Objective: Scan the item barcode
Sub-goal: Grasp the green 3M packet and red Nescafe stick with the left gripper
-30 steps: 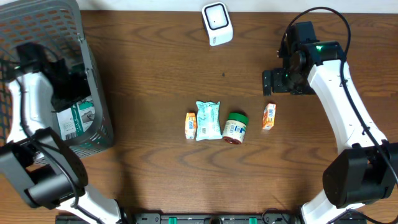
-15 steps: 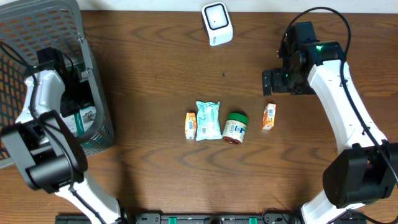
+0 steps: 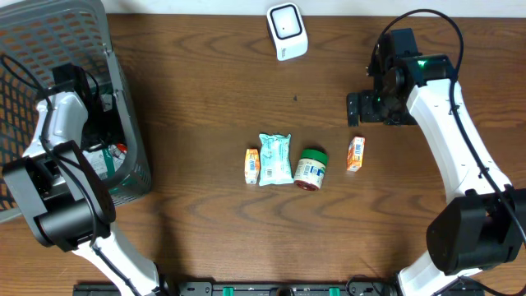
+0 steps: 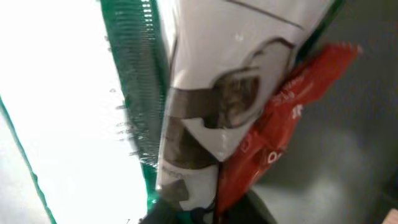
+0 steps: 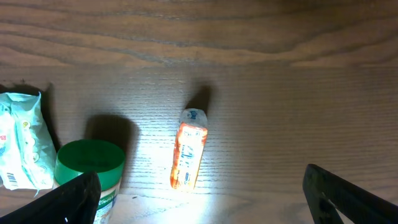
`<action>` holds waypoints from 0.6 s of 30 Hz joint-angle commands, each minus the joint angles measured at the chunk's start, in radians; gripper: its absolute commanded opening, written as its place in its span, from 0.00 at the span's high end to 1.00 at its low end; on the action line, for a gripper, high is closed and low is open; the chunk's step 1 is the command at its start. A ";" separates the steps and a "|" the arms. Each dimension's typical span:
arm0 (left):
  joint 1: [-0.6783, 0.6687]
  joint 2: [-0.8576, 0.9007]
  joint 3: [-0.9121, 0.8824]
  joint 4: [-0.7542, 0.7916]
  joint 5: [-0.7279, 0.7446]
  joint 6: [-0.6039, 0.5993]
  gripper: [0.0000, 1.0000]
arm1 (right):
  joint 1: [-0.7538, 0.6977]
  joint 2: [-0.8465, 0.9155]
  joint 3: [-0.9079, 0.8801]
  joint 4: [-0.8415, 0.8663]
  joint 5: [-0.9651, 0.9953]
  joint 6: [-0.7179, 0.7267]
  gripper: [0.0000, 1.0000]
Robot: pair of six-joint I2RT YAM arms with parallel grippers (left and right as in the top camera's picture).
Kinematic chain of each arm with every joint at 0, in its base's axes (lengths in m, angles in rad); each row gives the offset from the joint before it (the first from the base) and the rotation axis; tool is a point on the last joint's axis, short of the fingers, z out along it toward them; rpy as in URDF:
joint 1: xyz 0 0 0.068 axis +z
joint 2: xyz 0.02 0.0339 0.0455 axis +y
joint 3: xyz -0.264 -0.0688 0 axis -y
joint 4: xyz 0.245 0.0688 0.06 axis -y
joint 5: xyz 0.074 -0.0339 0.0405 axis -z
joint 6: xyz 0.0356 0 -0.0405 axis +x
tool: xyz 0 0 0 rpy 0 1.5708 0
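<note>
inside the basket (image 3: 49, 33) your left gripper (image 3: 100, 136) is closed against a white-green pouch (image 4: 230, 93) and red packet (image 4: 280, 143), print unreadable; right gripper (image 5: 202, 202) spread wide, empty, over orange packet (image 5: 188, 149).

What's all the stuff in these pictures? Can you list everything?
table: 1, brown wood, under everything
basket: 1, grey, far left
scanner: 1, white, top middle
small packets: 2, orange and white, ends of the middle row
soft pack: 1, pale teal, middle row
jar: 1, green lid, middle row
white-and-green packet: 1, inside basket
red packet: 1, inside basket, beside it
left gripper: 1, shut, inside basket
right gripper: 1, open, near the right-hand packet
</note>
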 commanded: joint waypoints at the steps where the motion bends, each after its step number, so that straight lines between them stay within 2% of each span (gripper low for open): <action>1: -0.002 0.067 -0.022 0.002 0.014 -0.006 0.93 | -0.004 -0.010 -0.002 0.000 0.003 -0.006 0.01; 6: -0.002 -0.004 0.019 0.002 0.012 -0.022 0.93 | -0.004 -0.010 -0.002 0.000 0.003 -0.006 0.01; 10: -0.002 -0.137 0.033 0.033 0.002 -0.029 0.93 | -0.004 -0.010 -0.002 0.000 0.002 -0.006 0.01; 18: -0.002 -0.375 0.033 0.100 -0.179 -0.047 0.93 | -0.004 -0.010 -0.002 0.000 0.003 -0.006 0.01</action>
